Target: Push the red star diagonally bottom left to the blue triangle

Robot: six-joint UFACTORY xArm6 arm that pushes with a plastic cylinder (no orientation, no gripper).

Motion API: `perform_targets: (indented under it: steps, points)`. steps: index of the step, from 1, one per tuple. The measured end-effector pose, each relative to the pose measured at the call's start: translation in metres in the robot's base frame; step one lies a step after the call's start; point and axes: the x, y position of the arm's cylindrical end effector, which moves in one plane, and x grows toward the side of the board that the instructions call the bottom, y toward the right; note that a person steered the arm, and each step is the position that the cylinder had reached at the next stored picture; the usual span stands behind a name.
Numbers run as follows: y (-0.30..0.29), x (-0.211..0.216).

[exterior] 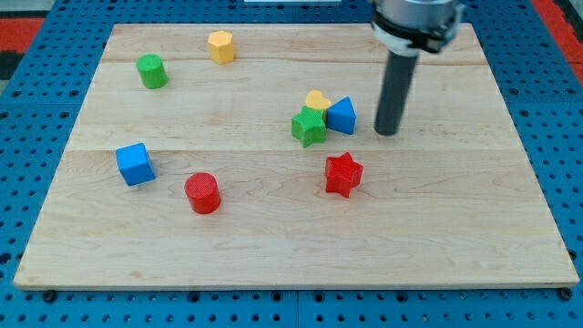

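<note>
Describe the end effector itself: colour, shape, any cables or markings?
My tip is the flat lower end of a straight, smooth, dark grey-black cylindrical rod. The rod hangs from a wider round mount at the view's top, light silver-grey with a dark ring around its lower edge. No cables, labels or markings show on either. The tip sits just right of the blue triangle.
</note>
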Motion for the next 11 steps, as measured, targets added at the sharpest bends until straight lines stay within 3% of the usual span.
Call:
perform_targets:
  steps: [2, 6, 10, 11]
  points:
    - [0.0, 0.088]
    - [-0.075, 0.087]
    - [-0.074, 0.042]
    - [-0.075, 0.08]
